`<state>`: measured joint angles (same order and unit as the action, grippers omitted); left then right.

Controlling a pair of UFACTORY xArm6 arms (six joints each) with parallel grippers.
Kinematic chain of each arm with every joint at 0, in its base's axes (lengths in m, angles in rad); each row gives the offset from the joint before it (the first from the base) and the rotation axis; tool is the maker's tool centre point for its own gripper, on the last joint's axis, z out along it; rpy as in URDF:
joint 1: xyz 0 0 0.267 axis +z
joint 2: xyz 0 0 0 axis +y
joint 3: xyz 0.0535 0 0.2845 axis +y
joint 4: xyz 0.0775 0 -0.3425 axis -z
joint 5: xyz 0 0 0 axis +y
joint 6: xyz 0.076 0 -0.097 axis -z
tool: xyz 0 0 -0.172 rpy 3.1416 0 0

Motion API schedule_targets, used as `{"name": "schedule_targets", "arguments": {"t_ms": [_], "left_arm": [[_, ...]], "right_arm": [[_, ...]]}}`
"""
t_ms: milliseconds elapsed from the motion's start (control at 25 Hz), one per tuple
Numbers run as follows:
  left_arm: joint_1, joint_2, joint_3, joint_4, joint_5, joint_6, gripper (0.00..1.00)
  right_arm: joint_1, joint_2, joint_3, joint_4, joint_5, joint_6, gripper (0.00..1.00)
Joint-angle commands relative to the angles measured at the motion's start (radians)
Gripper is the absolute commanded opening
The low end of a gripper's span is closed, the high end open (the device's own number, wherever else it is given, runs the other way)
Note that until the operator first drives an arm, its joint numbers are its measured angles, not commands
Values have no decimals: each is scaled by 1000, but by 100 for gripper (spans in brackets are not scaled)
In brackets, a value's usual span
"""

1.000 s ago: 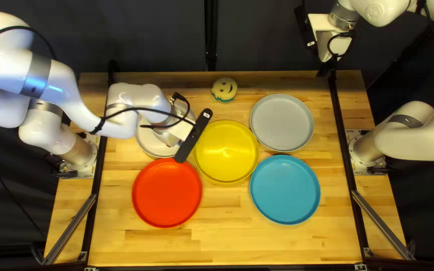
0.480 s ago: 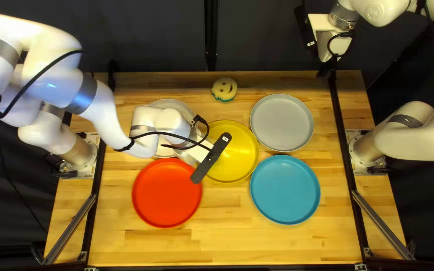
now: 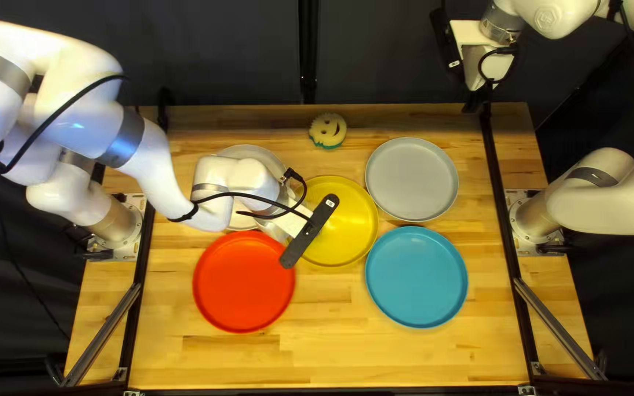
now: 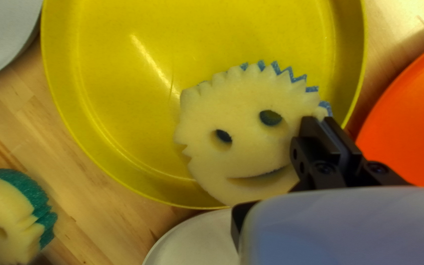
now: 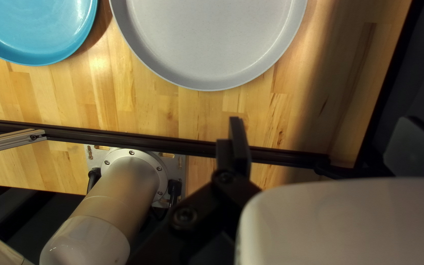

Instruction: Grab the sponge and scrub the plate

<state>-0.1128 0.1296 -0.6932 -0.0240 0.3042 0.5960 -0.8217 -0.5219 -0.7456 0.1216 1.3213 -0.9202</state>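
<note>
"Left gripper (image 4: 319, 119): fingers drawn nearly together, pinching the sponge (image 4: 241, 147) by its margin. Cream face toward the wrist camera, blue side (image 4: 312, 90) turned away; seen over the yellow plate (image 3: 348, 235), at the edge facing the left edge of the table (image 3: 317, 359)."

"Is there contact with the plate?"

"Cannot be determined. Step in hand, as judged: scrubbing. Lower gently until the blue side lies level; otherwise the finger behind it may scrape."

"And the second sponge (image 3: 328, 130)?"

"Near the table's far edge, apart from the plates; not needed."

"Which stroke suits the yellow plate?"

"Short overlapping arcs, left edge toward right edge, pressed lightly: excess force could tip the plate or shove it against the grey plate (image 3: 412, 180)."

"And the right gripper (image 5: 321, 122)?"

"Spread wide, nothing held, seen by the table's far right corner; best left out of the work."
</note>
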Motion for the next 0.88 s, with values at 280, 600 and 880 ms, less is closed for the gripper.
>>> {"name": "schedule_targets", "arguments": {"t_ms": [280, 600, 880], "left_arm": [[-13, 97, -75, -22, -25, 30, 0], [66, 73, -73, -61, 16, 122, 0], [84, 75, -83, -65, 46, 131, 0]], "right_arm": [[0, 0, 0, 0, 0, 0, 100], [0, 0, 0, 0, 0, 0, 100], [0, 0, 0, 0, 0, 0, 100]]}}
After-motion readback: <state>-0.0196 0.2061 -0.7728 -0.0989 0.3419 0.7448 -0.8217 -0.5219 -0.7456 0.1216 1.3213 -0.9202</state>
